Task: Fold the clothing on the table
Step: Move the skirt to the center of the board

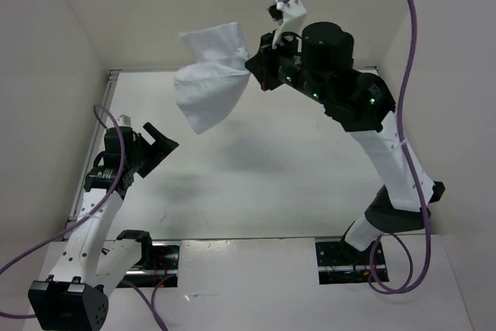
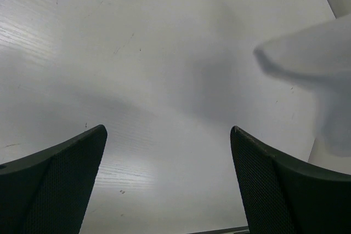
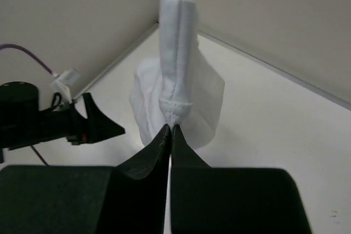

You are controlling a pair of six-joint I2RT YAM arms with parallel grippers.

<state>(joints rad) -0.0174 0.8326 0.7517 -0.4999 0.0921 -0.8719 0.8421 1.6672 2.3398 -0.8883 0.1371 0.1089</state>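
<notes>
We are looking down on a white table (image 1: 256, 180) boxed in by plain white walls (image 1: 46, 67), with two robot arms rising from its near edge. The right gripper (image 1: 252, 63) is reaching high over the far part of the table. Its two fingers are pressing tightly together on a stitched edge of the clothing (image 1: 208, 75).

The clothing, a thin white cloth, is hanging in the air from that pinch, clear of the table, and is draping down and to the left in a loose bunch. Through the right wrist camera, we are seeing the cloth gathered into a narrow folded ridge that stands straight out from the closed fingertips, with looser fabric spreading behind it.

The left gripper (image 2: 168, 130) is sitting low on the left side of the table, well apart from the cloth. Its fingers are spread wide and gripping nothing. Through the left wrist camera, a blurred corner of the cloth is showing at the upper right, above bare tabletop. A purple cable (image 1: 411, 5) is arching over the right arm.
</notes>
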